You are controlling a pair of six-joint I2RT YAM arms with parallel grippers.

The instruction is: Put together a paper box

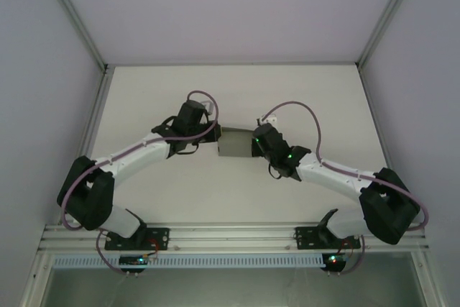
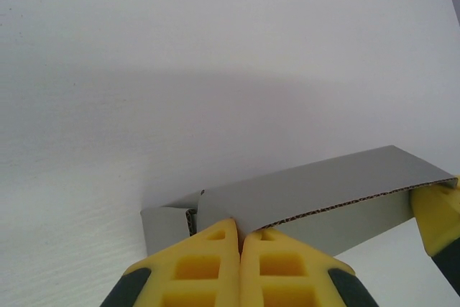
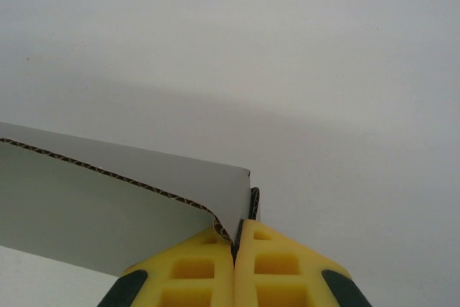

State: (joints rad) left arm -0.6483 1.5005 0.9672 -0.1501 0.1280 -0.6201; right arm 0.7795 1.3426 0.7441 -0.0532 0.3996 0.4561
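Note:
The paper box (image 1: pixel 235 142) is grey corrugated card, held between both arms above the middle of the table. My left gripper (image 2: pixel 240 234) is shut on the box's left end, its yellow fingers (image 2: pixel 194 264) pinching a wall (image 2: pixel 316 185) whose raw fluted edge shows. A short flap (image 2: pixel 165 226) stands to the left of it. The right gripper's yellow fingertip (image 2: pixel 435 213) shows at the far end. My right gripper (image 3: pixel 235 242) is shut on the box's right corner, where the card (image 3: pixel 108 199) bends round into the jaws.
The white table (image 1: pixel 230 98) lies under the box, bare behind it. Pale enclosure walls with metal posts (image 1: pixel 93 116) stand on the left, right and back. An aluminium rail (image 1: pixel 230 235) carrying the arm bases runs along the near edge.

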